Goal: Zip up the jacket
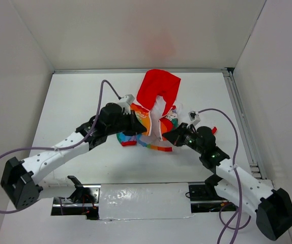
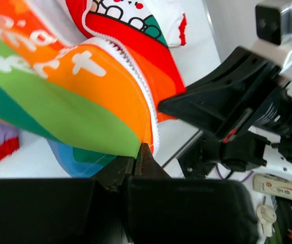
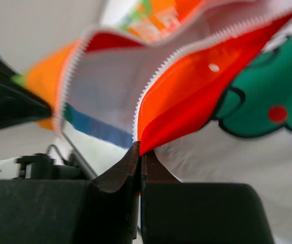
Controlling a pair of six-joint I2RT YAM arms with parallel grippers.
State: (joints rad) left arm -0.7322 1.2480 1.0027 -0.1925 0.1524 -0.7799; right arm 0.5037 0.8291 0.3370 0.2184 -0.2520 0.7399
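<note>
The jacket lies bunched mid-table, its red hood toward the back and its front open. My left gripper is shut on the lower corner of the rainbow front panel, fingertips pinching fabric beside the white zipper teeth. My right gripper is shut on the lower corner of the other front edge, orange-red cloth rising from between its fingertips. The two zipper edges hang apart between the grippers. The slider is not visible.
White walls enclose the table on three sides. A metal rail runs along the right edge. A taped white strip lies between the arm bases. Purple cables loop above both arms. The right arm's black body is close beside my left gripper.
</note>
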